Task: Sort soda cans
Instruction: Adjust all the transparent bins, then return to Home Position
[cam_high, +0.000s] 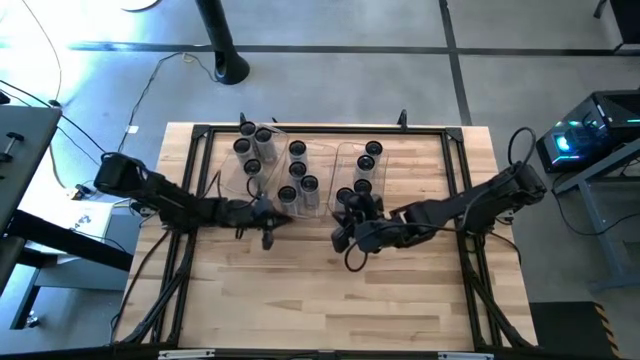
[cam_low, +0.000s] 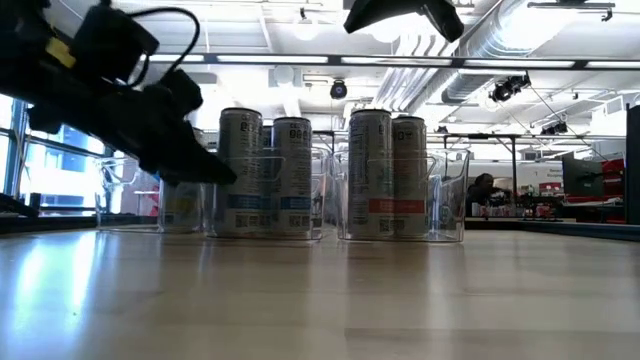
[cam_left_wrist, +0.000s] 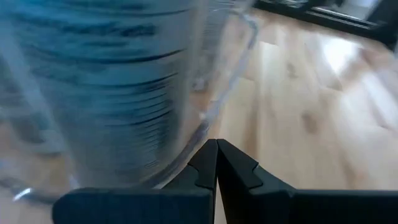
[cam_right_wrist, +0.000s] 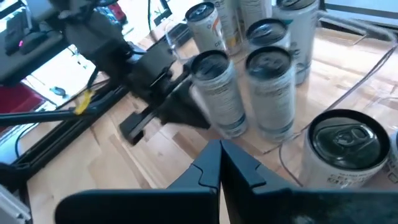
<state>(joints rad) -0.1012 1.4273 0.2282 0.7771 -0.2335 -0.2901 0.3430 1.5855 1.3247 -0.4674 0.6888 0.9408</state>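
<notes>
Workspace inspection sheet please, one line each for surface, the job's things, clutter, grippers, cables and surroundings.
Surface: wooden table, front half bare.
Job's things: soda cans stand upright inside three clear bins at the back; none loose.
Clutter: nothing seen.
Grippers: left gripper shut and empty, by the left bin's front; right gripper shut and empty, by the right bin's front.
Cables: black cables loop off both arms; one trails on the floor behind.
Surroundings: a lit device on a stand to the right; a person far behind.
</notes>
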